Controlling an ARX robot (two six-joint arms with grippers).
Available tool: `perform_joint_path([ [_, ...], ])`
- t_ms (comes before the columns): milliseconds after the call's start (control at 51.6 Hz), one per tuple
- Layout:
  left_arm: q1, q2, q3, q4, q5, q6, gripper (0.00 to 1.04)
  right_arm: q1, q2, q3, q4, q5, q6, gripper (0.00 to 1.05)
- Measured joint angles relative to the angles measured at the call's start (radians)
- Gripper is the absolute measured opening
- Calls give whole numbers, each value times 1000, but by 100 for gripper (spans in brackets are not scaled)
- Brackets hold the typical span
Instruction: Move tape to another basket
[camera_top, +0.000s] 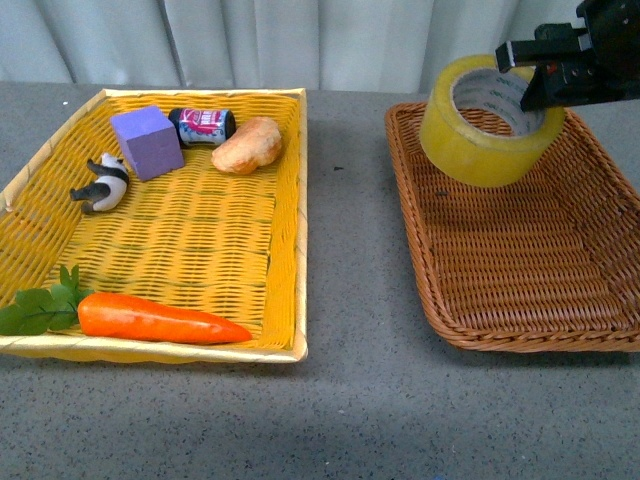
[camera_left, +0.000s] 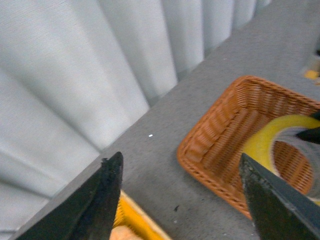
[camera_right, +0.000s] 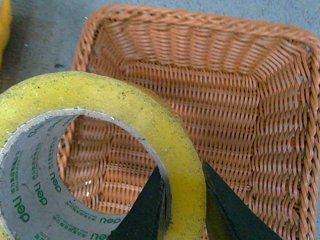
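My right gripper (camera_top: 540, 75) is shut on the wall of the tape (camera_top: 487, 135), a wide yellowish roll with a white printed core, and holds it tilted in the air over the far left part of the brown wicker basket (camera_top: 520, 290). In the right wrist view the fingers (camera_right: 147, 210) pinch the tape (camera_right: 125, 107) wall, one inside the core and one outside, above the basket (camera_right: 225, 100). My left gripper (camera_left: 180, 165) is open and empty, high above the table; its view shows the basket (camera_left: 215, 145) and the tape (camera_left: 260, 142).
A yellow woven tray (camera_top: 180, 245) stands on the left and holds a carrot (camera_top: 160, 318), a purple cube (camera_top: 147, 141), a can (camera_top: 202, 126), a bread roll (camera_top: 248, 145) and a panda figure (camera_top: 104, 183). Grey tabletop (camera_top: 350, 250) lies between the two baskets; curtains hang behind.
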Motion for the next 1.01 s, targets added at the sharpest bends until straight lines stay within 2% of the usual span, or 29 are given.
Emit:
perform_joint_path([
  [155, 46, 0, -68, 65, -100, -71, 98, -36, 22, -6, 12, -2, 6, 15],
  [194, 57, 0, -82, 80, -130, -83, 100, -43, 24, -14, 17, -3, 6, 15],
  [291, 85, 1, -109, 130, -219, -126, 98, -58, 33, -39, 19, -3, 6, 15],
  [387, 124, 10, -132, 209, -369, -207, 98, -73, 63, -86, 26, 0, 6, 15],
  [523, 153, 28, -154, 244, -485, -278, 98, -78, 95, -121, 29, 15, 5, 15],
  [678, 157, 41, -169, 261, -533, -314, 98, -82, 112, -138, 35, 16, 3, 15],
  [794, 153, 41, -179, 276, -526, -332, 98, -85, 112, -141, 48, -13, 10, 16],
  [1007, 138, 34, -223, 342, -560, -358, 98, -86, 74, -177, 137, -14, 12, 48],
])
